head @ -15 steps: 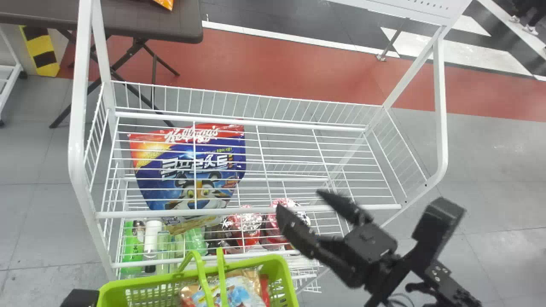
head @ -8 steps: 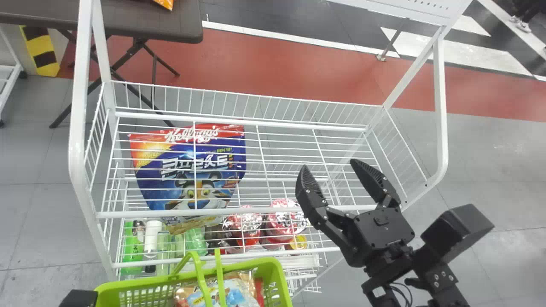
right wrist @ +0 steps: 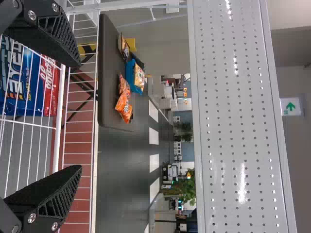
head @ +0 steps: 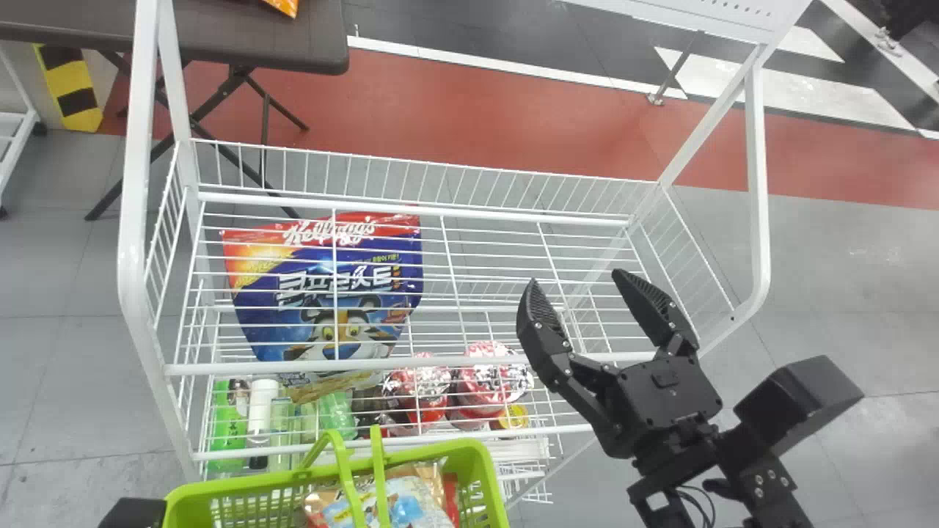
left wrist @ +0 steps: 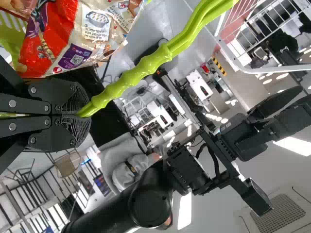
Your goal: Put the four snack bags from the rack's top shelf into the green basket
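Note:
The right gripper (head: 576,280) is open over the front right of the white rack (head: 411,363), its fingers empty; the right wrist view has the right gripper (right wrist: 77,115) wide apart too. At the bottom left edge is a dark part of the left gripper (head: 133,513). In the left wrist view the left gripper (left wrist: 82,116) is shut on the green handle (left wrist: 160,56). Colourful snack bags (head: 414,502) lie in the green basket (head: 249,484), in front of the rack. A blue and red cereal bag (head: 330,279) lies beneath the top shelf's wires.
Bottles (head: 229,418) and red-topped packages (head: 488,374) stand lower in the rack. White posts (head: 757,183) rise at its sides. Behind it, a dark table (right wrist: 109,77) holds orange bags (right wrist: 124,102). A perforated white panel (right wrist: 238,121) is near the right wrist camera.
The right gripper has moved up and to the right, away from the basket, quickly at first and then slightly. The basket has shifted a little, while the cereal bag has stayed put.

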Robot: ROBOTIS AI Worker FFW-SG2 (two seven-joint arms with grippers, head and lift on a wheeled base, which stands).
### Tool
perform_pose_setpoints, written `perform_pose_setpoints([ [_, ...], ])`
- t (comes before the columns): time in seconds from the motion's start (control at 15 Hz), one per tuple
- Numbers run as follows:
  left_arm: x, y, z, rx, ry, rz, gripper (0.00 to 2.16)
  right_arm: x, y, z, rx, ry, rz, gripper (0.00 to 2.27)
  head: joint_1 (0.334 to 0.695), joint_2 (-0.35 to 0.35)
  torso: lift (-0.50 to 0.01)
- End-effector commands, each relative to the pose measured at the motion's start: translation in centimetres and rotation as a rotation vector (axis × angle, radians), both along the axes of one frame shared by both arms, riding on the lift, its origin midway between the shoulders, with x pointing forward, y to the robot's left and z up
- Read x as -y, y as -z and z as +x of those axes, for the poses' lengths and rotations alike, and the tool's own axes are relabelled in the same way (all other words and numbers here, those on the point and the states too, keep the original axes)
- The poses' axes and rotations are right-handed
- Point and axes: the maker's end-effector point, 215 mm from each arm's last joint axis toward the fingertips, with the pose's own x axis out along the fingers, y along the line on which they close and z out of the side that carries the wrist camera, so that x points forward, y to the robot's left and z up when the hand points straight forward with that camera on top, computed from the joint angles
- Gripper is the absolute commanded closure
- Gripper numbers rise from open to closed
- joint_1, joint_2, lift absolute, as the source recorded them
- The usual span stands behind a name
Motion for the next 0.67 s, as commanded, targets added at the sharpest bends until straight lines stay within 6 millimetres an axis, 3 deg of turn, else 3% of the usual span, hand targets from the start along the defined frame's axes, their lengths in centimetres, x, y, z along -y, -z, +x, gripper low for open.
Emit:
perform_pose_setpoints([
  [0.0,-0.01,0.04,-0.06,-0.002,-0.001,0.001,1.58,-0.01,-0.08,0.0,0.002,-0.001,0.001,0.07,0.695,-0.35,0.0],
  [0.6,0.03,-0.18,-0.03,0.008,0.0,-0.002,1.58,0.74,-0.8,-0.13,0.033,0.01,0.001,0.07,0.695,-0.35,0.0],
])
